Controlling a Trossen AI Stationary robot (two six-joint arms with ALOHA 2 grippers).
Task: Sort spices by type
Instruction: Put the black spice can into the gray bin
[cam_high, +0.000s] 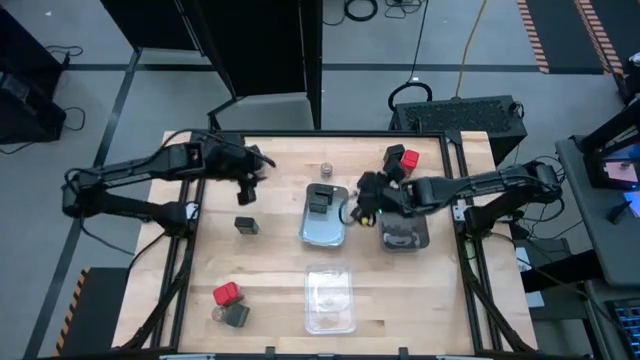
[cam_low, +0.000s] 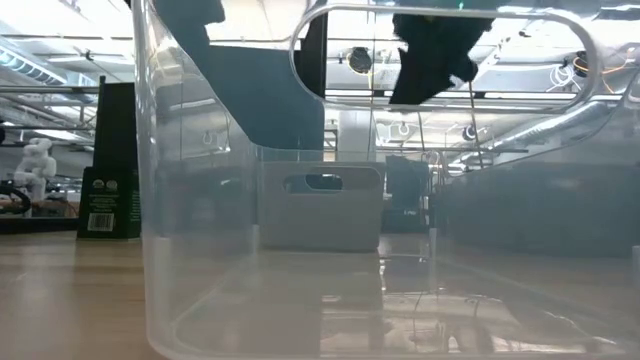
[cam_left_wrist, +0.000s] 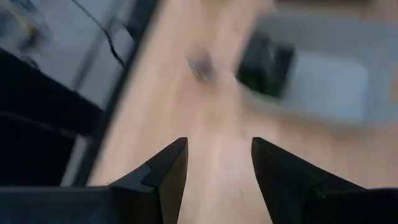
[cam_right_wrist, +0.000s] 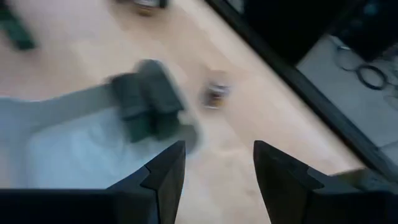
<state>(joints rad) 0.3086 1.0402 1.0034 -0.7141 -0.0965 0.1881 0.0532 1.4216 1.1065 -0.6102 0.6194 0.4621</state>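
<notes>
High view: sorting is judged to be in its middle stage. Landmark: the centre grey-blue tray (cam_high: 324, 228), in which two dark blocks (cam_high: 320, 199) are already lodged at its far end.

- Right gripper (cam_high: 364, 196): just beside the tray's right rim, fingers spread, nothing between them.
- Left gripper (cam_high: 247, 186): to the tray's left, over bare wood, fingers parted, empty.
- Round jar (cam_high: 326, 168): alone, just beyond the tray's far end.
- Red block (cam_high: 401, 158): beyond the tray, to its right.
- Dark smoky tray (cam_high: 404, 234): directly right of the landmark.
- Loose dark block (cam_high: 246, 225): left of the tray.
- Mixed cluster (cam_high: 229, 304): near-left of the tray, close to the table edge.
- Front clear tray (cam_high: 329, 298): nearer than the landmark.

Next move, as judged: a pick is called for, the jar being nearest. Open room surrounds it, though the table's far edge lies close.
</notes>
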